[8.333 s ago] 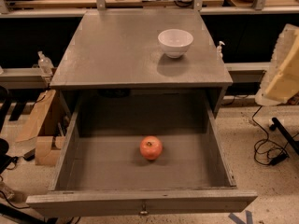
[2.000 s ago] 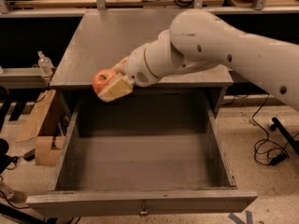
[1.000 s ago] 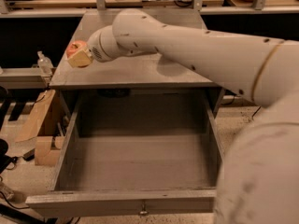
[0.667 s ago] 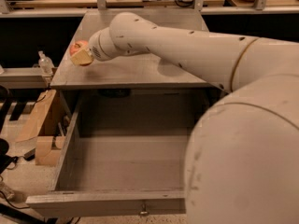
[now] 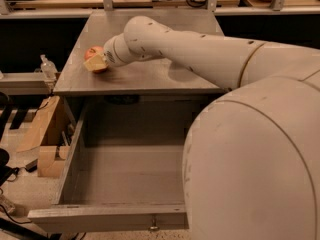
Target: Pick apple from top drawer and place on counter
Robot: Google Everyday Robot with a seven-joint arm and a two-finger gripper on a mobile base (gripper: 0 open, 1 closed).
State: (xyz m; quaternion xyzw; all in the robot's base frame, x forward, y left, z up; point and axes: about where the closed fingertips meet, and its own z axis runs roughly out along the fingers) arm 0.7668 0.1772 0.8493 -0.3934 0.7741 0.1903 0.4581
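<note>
- While the gripper (image 5: 94,63) has its fingers closed around the apple (image 5: 96,52), low over the left part of the counter (image 5: 150,79), the main hazard is the counter's left edge just beside it. I judge that a round fruit let go with any sideways push could roll off there and fall to the floor.
- Whether the apple touches the surface or hangs just above it cannot be told. Released from above, it could bounce and wander, so the release calls for contact first.
- The front edge is also near, and below it gapes the open top drawer (image 5: 130,174), bare in all that shows. A forward roll would drop the apple back inside.
- A pale finger pad shows at the fruit's lower left, and uneven opening could nudge the apple toward an edge.
- Open room lies to the right and toward the back, where grey counter top shows beside and beneath the arm (image 5: 200,49). A spot further in would be safer. The arm hides part of the right half, so what stands there is unknown.
- For backing away, straight up and then right along the arm's own line looks free.
- Left of the counter a small bottle (image 5: 47,66) stands on a lower ledge, and cardboard (image 5: 47,159) sits on the floor beside the drawer. Neither is in the likely path.
</note>
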